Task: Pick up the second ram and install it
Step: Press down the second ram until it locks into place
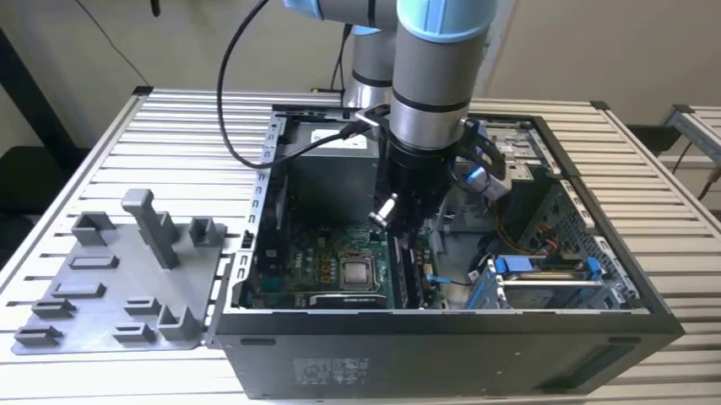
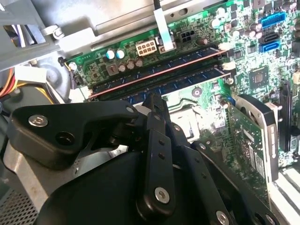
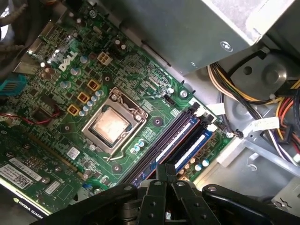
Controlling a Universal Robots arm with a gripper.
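Observation:
My gripper [image 1: 383,226] reaches down into the open computer case [image 1: 451,350], with its black fingers pressed together and nothing visible between them. In both wrist views its tips [image 2: 154,99] [image 3: 165,168] hover close over the row of memory slots [image 2: 187,70] [image 3: 180,140] on the green motherboard. A long bluish strip with dark chips, the second ram [image 2: 192,77], lies along the slot nearest the fingertips. Beside it a stick with a thin pinkish edge [image 2: 154,75] stands in another slot. I cannot tell whether the fingertips touch the ram.
The processor socket [image 3: 108,124] lies beside the slots, and a graphics card [image 2: 251,136] stands farther along the board. A power supply [image 3: 187,33] and cable bundle [image 3: 262,108] crowd one side. A blue drive bay [image 1: 541,274] fills the case's corner. A grey holder tray [image 1: 124,278] sits at the exterior view's left.

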